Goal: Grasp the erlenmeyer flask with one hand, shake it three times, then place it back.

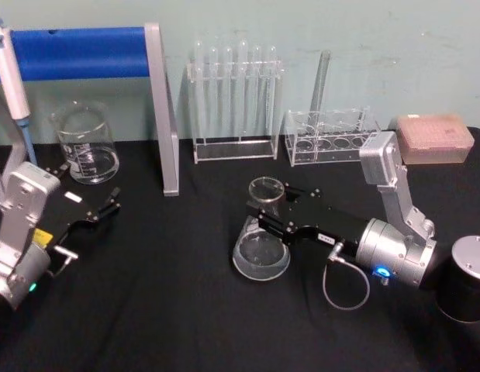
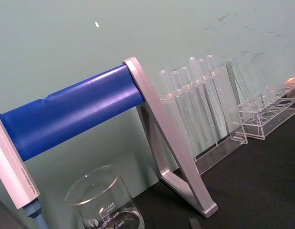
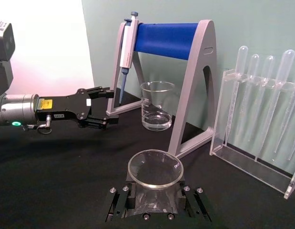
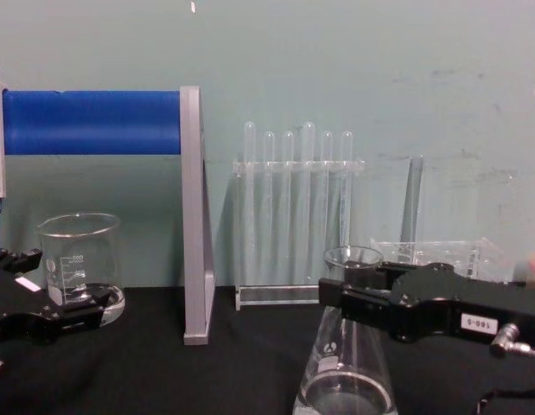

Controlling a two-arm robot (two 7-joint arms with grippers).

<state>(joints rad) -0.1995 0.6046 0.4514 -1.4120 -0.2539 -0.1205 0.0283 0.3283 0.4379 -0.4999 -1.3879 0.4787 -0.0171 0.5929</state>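
The erlenmeyer flask (image 1: 260, 252) is clear glass with a wide base and an open round mouth, and it sits upright mid-table on the black cloth. My right gripper (image 1: 264, 217) reaches in from the right and is shut on the flask's neck just below the rim. In the right wrist view the flask (image 3: 154, 169) sits between the two black fingers (image 3: 122, 200). From the chest, the right gripper (image 4: 336, 298) crosses the neck of the flask (image 4: 345, 372). I cannot tell whether the base touches the cloth. My left gripper (image 1: 108, 203) (image 3: 106, 107) rests open at the left, away from the flask.
A glass beaker (image 1: 87, 143) stands back left beside the pipette stand with a blue bar (image 1: 77, 53). A test tube rack (image 1: 233, 101) and a second clear rack (image 1: 333, 136) line the back. A pink box (image 1: 433, 138) and a black cylinder (image 1: 466, 287) sit at the right.
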